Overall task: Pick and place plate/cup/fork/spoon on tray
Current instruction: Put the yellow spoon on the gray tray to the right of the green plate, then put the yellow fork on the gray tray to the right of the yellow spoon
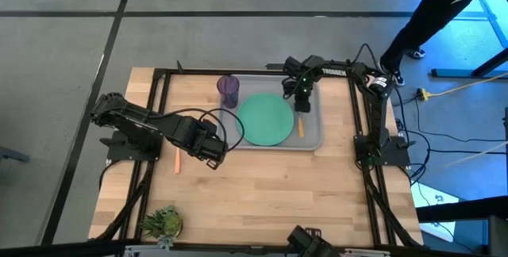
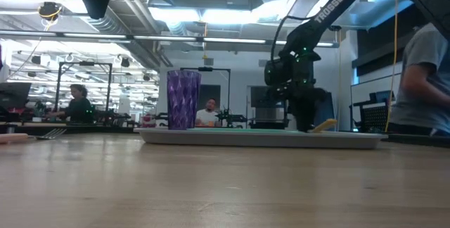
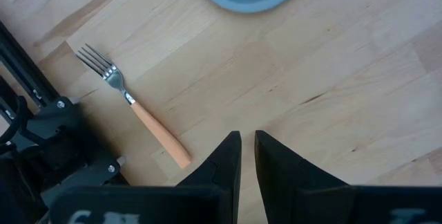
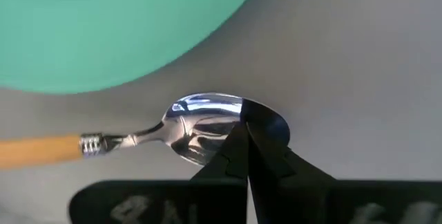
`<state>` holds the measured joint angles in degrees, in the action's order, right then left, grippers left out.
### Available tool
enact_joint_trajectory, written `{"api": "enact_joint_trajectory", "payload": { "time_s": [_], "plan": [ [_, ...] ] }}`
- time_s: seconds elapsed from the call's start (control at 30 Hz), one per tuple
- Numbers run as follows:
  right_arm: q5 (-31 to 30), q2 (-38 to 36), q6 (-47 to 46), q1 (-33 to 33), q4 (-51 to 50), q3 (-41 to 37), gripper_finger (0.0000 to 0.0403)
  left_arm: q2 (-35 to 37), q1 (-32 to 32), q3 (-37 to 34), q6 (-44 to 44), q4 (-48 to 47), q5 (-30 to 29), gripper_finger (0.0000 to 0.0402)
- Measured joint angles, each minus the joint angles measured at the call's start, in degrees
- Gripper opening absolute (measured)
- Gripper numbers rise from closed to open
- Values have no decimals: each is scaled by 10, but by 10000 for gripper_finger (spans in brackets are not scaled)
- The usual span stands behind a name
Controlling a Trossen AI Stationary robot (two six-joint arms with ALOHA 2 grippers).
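The grey tray (image 1: 317, 141) lies at the table's far middle. The mint-green plate (image 1: 264, 119) lies flat in it, and the purple cup (image 1: 228, 90) stands upright at its far left corner. The spoon (image 4: 200, 127) lies in the tray right of the plate, with its orange handle (image 1: 300, 127) toward the near side. My right gripper (image 4: 245, 131) is shut and points down over the spoon's bowl. The fork (image 3: 131, 103) lies flat on the wood left of the tray. My left gripper (image 3: 247, 144) hovers near it, empty, with only a narrow slit between its fingers. My right gripper's shut fingertips stand from above at the middle of the spoon's bowl (image 4: 207, 117). The bowl shows on both sides of them, not between them. I cannot tell whether they touch it. The spoon lies on the tray floor.
A small green plant (image 1: 163, 222) sits at the table's near left corner. Black frame rails (image 1: 361, 114) run along the table's left and right sides. A person (image 1: 444, 3) stands beyond the far right corner. Bare wood stretches across the near half.
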<state>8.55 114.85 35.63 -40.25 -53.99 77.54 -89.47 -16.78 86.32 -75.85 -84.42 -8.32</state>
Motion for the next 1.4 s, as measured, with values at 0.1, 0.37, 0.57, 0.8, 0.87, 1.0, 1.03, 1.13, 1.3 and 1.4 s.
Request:
{"api": "enact_joint_trajectory", "payload": {
  "time_s": [0.1, 0.37, 0.57, 0.8, 0.87, 1.0, 1.03, 1.13, 1.3, 1.4],
  "plan": [
    [-5, 0, -1, 0, 15, 0, 0, 0, 0, 0, 0, 0, 0, 37],
    [-30, 0, 0, -1, 20, 0, 0, 0, 0, 0, 0, 0, 0, 37],
    [-31, 0, -8, -1, 19, 13, 0, 0, 0, 0, 0, 0, 0, 37],
    [-31, 0, -11, -1, -4, 25, 0, 0, 0, 0, 0, 0, 0, 37],
    [-31, 0, -23, -1, -27, 32, 0, 0, 0, 0, 0, 0, 0, 37],
    [-28, -1, -40, -1, -78, 38, 0, 0, 0, 0, 0, 0, 0, 37],
    [-27, -1, -48, -1, -90, 38, 0, 0, 0, 0, 0, 0, 0, 37],
    [4, -2, -85, -1, -132, 38, 0, 0, 0, 0, 0, 0, 0, 37],
    [45, -2, -123, 0, -145, 19, 0, 0, 0, 0, 0, 0, 0, 37],
    [46, -2, -133, 8, -121, -2, 0, 0, 0, 0, 0, 0, 0, 37]
  ]
}}
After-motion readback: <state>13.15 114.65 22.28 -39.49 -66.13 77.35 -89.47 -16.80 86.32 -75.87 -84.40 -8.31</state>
